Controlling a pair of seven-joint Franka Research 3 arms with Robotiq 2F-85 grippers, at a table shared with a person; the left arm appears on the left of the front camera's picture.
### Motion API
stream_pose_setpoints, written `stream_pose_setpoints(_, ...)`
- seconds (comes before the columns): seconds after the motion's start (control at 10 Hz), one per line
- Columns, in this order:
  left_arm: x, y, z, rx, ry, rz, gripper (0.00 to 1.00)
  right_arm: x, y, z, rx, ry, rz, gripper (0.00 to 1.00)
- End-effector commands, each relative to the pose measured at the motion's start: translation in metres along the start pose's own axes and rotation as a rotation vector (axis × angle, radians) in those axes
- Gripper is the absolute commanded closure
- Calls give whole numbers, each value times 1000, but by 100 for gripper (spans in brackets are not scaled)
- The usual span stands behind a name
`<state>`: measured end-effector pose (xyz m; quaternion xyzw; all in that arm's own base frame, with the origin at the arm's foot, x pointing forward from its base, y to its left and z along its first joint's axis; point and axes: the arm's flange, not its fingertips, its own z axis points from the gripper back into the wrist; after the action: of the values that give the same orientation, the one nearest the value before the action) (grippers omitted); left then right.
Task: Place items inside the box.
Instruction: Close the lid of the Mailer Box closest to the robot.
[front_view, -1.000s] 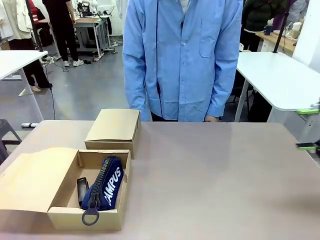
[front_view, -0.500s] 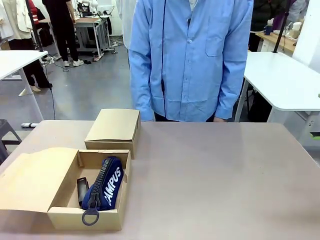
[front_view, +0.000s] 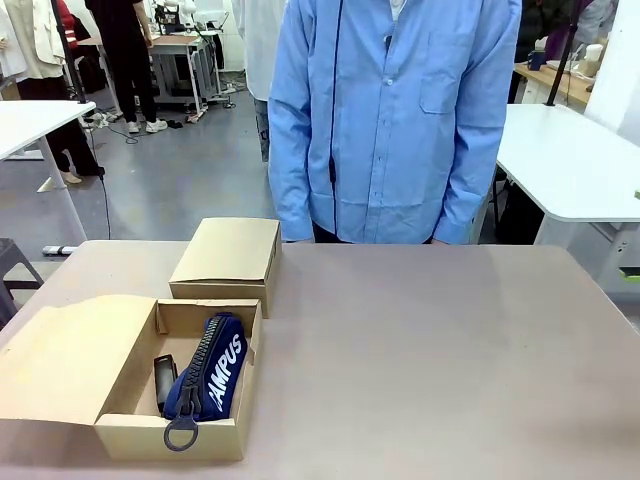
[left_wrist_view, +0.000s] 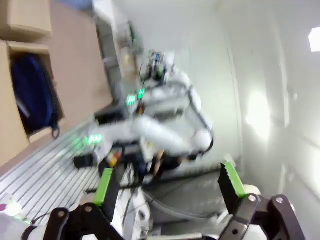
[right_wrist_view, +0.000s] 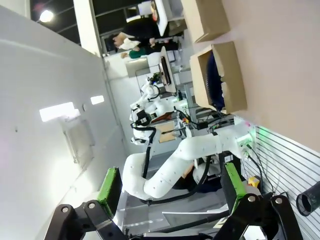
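Note:
The open cardboard box sits at the table's near left, its lid flap folded out to the left. Inside lies a navy zip pouch with white lettering, its ring pull hanging over the front wall. A black item, perhaps the stapler, lies beside it. In the left wrist view my left gripper is open and empty, off the table's near side, with the box and pouch far off. My right gripper is open and empty too, far from the box and pouch.
A smaller closed cardboard box stands just behind the open one. A person in a blue shirt stands at the table's far edge, arms down. The bare tabletop stretches across the middle and right. The white left arm appears in the right wrist view.
The person has stepped a little to the right. The green fingertips at the front view's right edge have moved mostly out of the picture. Box and contents have not moved.

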<state>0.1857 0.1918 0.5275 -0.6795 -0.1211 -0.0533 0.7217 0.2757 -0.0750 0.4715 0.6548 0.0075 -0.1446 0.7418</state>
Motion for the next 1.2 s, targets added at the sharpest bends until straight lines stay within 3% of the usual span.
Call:
stream_pose_setpoints(0.0,27,13,-47,81,444,-305,0,0,4,1,22,-1,7,0)
stream_pose_setpoints(0.1,30,18,-67,67,582,-380,0,0,4,1,22,-1,7,0)
stream_pose_setpoints(0.2,28,20,-74,90,636,-537,0,0,4,1,22,-1,7,0)
stream_pose_setpoints(0.3,24,26,-71,75,681,-615,0,0,4,1,22,-1,7,0)
stream_pose_setpoints(0.4,23,38,-60,129,630,-779,0,0,4,1,22,-1,7,0)
stream_pose_setpoints(0.5,31,13,-97,105,586,-339,0,0,4,1,22,-1,7,0)
stream_pose_setpoints(0.7,31,13,-97,105,586,-339,0,0,4,1,22,-1,7,0)
stream_pose_setpoints(0.8,28,22,-90,133,643,-441,0,0,4,1,22,-1,7,0)
stream_pose_setpoints(1.0,60,52,-52,400,570,-964,0,0,4,1,22,-1,7,0)
stream_pose_setpoints(1.1,63,71,-30,450,512,-1111,0,0,4,1,22,-1,7,0)
